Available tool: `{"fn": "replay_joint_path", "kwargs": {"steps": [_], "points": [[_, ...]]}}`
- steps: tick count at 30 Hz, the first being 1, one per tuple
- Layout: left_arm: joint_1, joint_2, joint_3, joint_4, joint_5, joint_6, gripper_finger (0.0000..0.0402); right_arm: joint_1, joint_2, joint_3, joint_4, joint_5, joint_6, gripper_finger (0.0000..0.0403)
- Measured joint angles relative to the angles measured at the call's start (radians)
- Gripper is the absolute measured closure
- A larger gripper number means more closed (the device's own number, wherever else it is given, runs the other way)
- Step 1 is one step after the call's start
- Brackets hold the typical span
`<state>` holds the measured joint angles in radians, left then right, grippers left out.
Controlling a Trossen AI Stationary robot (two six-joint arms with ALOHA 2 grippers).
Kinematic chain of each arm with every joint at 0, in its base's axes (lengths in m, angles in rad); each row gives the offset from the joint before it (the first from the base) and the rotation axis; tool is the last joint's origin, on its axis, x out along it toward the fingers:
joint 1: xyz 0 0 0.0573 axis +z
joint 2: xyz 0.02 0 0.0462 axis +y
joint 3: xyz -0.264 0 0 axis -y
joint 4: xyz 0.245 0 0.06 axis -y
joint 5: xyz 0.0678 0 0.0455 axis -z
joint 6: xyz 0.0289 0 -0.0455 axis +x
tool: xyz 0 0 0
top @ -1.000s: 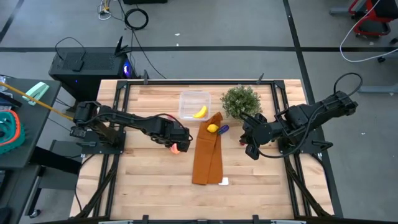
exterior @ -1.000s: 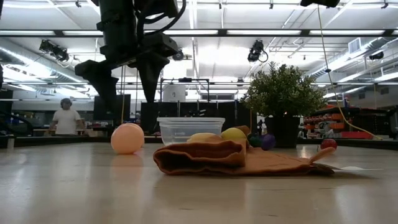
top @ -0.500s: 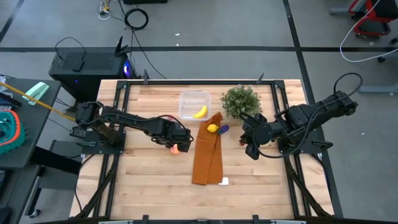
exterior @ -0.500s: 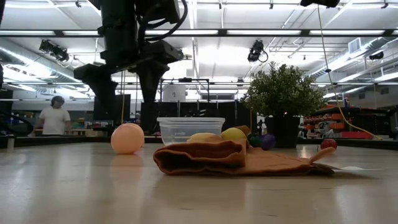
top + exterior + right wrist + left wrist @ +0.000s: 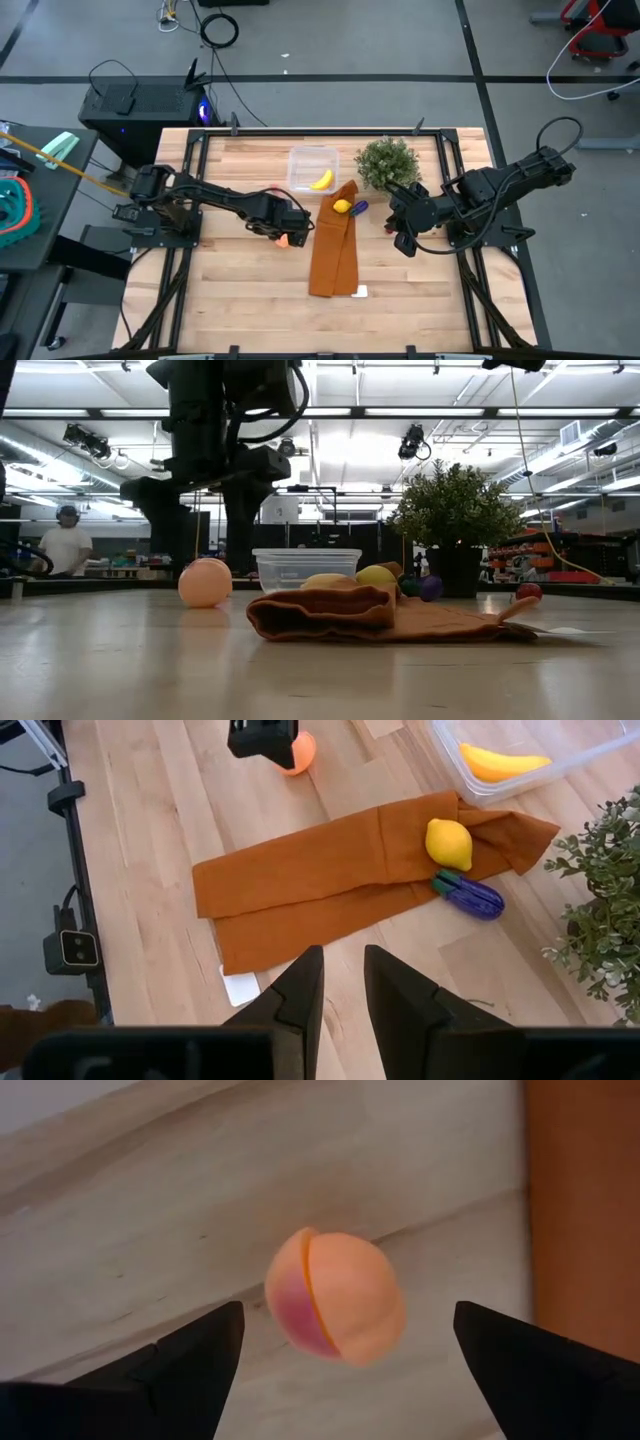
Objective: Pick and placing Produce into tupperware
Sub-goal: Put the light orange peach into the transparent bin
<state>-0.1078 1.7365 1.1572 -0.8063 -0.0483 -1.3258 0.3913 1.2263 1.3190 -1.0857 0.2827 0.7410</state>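
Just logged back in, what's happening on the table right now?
The left gripper is open over the round orange fruit, which sits on the wood beside the orange-brown cloth; it is not gripped yet. The banana is already inside the tupperware. The lemon lies on the cloth and the purple piece next to it, both outside the box. The right gripper waits near the potted plant, holding nothing.
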Motion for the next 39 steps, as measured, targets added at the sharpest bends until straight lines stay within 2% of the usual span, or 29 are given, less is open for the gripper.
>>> {"fn": "replay_joint_path", "kwargs": {"steps": [20, 29, 39], "points": [[0.005, -0.001, 0.0, -0.005, -0.003, -0.007, 0.0033, 0.0, 0.0, 0.0, 0.007, 0.0, 0.0, 0.032], [0.015, -0.001, -0.05, 0.011, 0.019, -0.016, 0.0033, 0.0, 0.0, 0.0, 0.007, 0.0, 0.0, 0.032], [0.015, -0.001, -0.051, 0.051, 0.019, -0.013, 0.0033, 0.0, 0.0, 0.0, 0.007, 0.0, 0.0, 0.032]]}}
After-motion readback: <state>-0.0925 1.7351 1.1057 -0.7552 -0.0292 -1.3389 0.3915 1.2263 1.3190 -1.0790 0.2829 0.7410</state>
